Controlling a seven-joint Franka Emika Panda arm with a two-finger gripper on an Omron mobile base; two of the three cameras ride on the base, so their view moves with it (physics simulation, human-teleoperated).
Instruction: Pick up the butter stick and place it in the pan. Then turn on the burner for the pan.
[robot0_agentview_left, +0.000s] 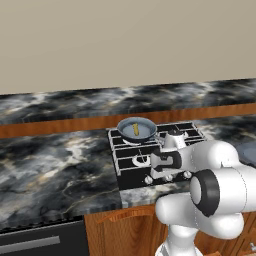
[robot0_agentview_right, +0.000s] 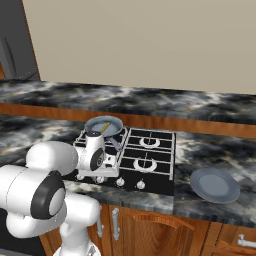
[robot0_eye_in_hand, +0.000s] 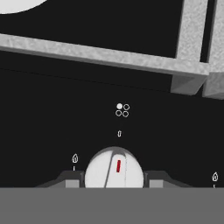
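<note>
Already the butter stick (robot0_agentview_left: 136, 130) lies in the pan (robot0_agentview_left: 126, 134) — beyond the hand (robot0_eye_in_hand: 114, 183), pinching a knob (robot0_eye_in_hand: 114, 168).

Counter (robot0_agentview_left: 55, 165): polished dark marble look, grey-white veining, glossy. Cabinets (robot0_agentview_right: 150, 232): warm brown wood grain, satin; metal handles (robot0_agentview_right: 115, 223). Cooktop (robot0_agentview_right: 150, 172): flat matt black; grate (robot0_eye_in_hand: 105, 57) grainy grey in hand view. Knob (robot0_eye_in_hand: 114, 169): smooth pale silver metal, red mark. Pan (robot0_agentview_left: 136, 129): dark-grey metal, blue-grey smooth inside. Butter (robot0_agentview_left: 136, 130): pale yellow, matt. Plate (robot0_agentview_right: 215, 185): smooth blue-grey, slight sheen. Arm (robot0_agentview_left: 220, 195): glossy white plastic, dark joints. Wall (robot0_agentview_left: 125, 40): plain matt beige.
</note>
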